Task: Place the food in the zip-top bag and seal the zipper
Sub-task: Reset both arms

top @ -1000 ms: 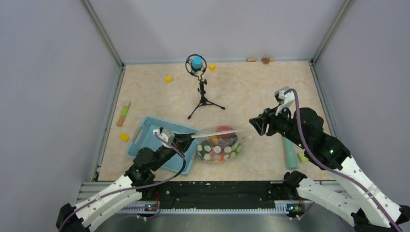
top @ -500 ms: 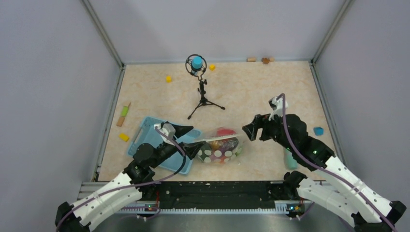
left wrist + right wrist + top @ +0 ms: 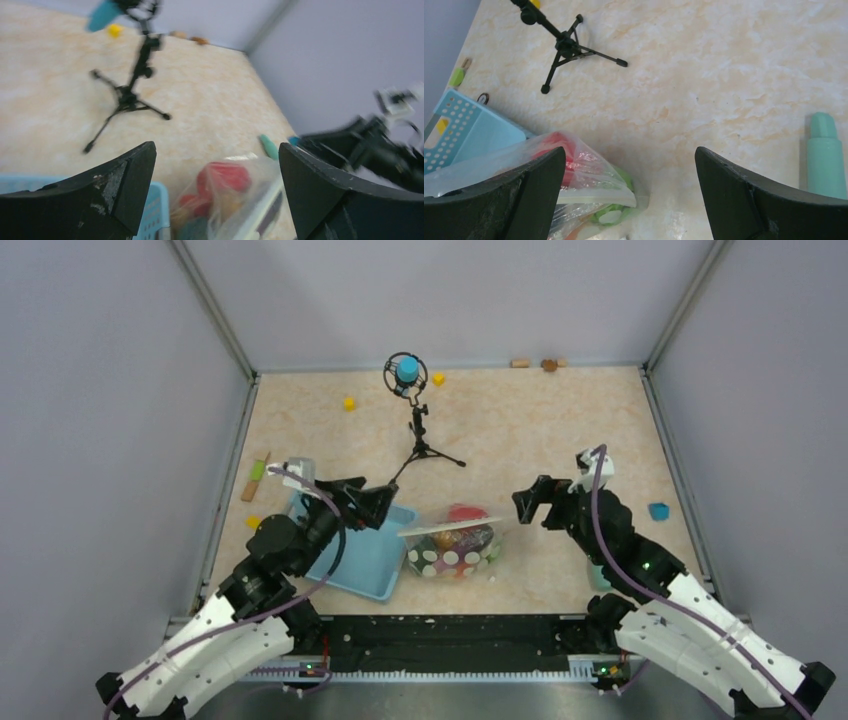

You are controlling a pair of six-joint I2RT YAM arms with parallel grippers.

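The zip-top bag [image 3: 452, 548], clear with white dots, lies on the table right of the basket, with the food [image 3: 462, 535] inside. A red piece [image 3: 223, 177] and a green one [image 3: 621, 212] show through the plastic. The zipper [image 3: 448, 527] runs as a pale strip across the bag's top [image 3: 594, 197]. My left gripper [image 3: 383, 503] hovers open over the basket's far corner, left of the bag and apart from it. To the bag's right my right gripper [image 3: 531, 503] also stands open, holding nothing. In the wrist views the left gripper [image 3: 216, 147] and right gripper [image 3: 630, 150] frame the bag.
A light blue basket [image 3: 350, 560] touches the bag's left side. A microphone on a tripod [image 3: 420, 445] stands behind it. A teal bottle [image 3: 824, 155] lies under my right arm, a small blue piece [image 3: 658, 511] beside it. Yellow cubes [image 3: 349, 403] and a green-orange stick [image 3: 257, 475] lie apart.
Both grippers have opened. The left one let go of the bag's zipper end and pulled back to the left over the basket. The right one drew back slightly; the bag settled on the table.
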